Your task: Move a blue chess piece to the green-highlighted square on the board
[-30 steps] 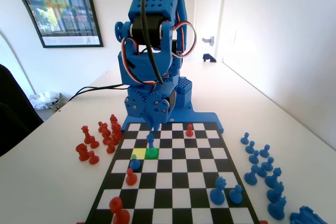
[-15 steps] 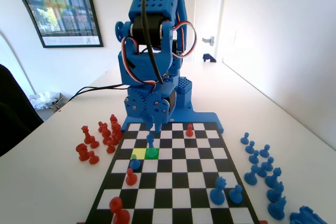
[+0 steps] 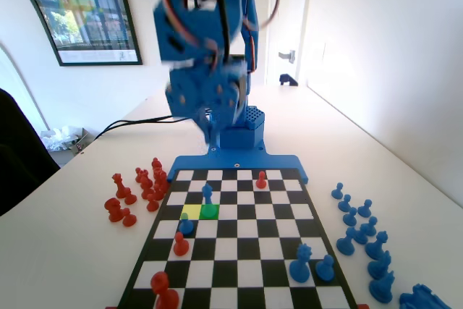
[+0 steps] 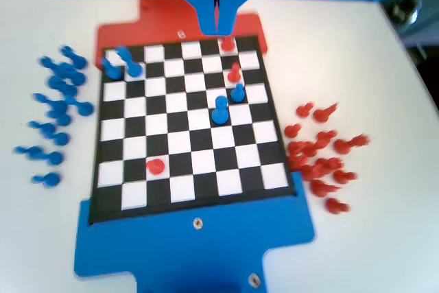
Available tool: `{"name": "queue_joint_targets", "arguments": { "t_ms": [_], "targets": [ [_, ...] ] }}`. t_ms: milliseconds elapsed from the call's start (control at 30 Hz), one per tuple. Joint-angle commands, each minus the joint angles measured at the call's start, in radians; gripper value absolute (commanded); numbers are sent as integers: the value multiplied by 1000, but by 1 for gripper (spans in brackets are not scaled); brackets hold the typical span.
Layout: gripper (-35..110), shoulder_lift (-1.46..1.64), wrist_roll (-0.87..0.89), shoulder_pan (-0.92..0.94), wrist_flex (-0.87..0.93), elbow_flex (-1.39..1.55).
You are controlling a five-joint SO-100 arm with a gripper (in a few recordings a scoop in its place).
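Gripper (image 4: 217, 22) up high over the board (image 3: 239, 251), and in the wrist view its two jaws hang from the top edge pressed together, only a thin bright slit between them, nothing pinched. In the fixed view the blue arm (image 3: 206, 56) is a blur at the far end, and its tip cannot be made out there.

Well below and clear of the jaws stands the blue chess piece (image 3: 208, 195), upright, on the green-highlighted square (image 3: 209, 211); the paler yellow-green square (image 3: 191, 211) lies touching it on the left in the fixed view. From the wrist camera, that same piece (image 4: 220, 110) sits below the jaw tips, slightly right of them, with a second blue piece (image 4: 237, 91) just beside it and a red piece (image 4: 234, 73) a little nearer the jaws.

Off the board, well apart from the tool: red pieces (image 3: 137, 189) clustered left in the fixed view, spare blue pieces (image 3: 362, 233) scattered right. Two larger blue pieces (image 3: 311, 265) stand on the board's near right corner, and a lone red pawn (image 3: 261, 179) stands near the arm's base.
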Motion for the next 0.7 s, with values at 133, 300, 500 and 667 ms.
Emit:
{"name": "queue_joint_targets", "arguments": {
  "t_ms": [133,300,500,667],
  "targets": [
    [1,376,-121,-20,163,-77],
    [1,543,-160,-51,258,-71],
    [1,675,-173,-91,256,5],
    [1,776,-160,-112,173,132]
  ]
}}
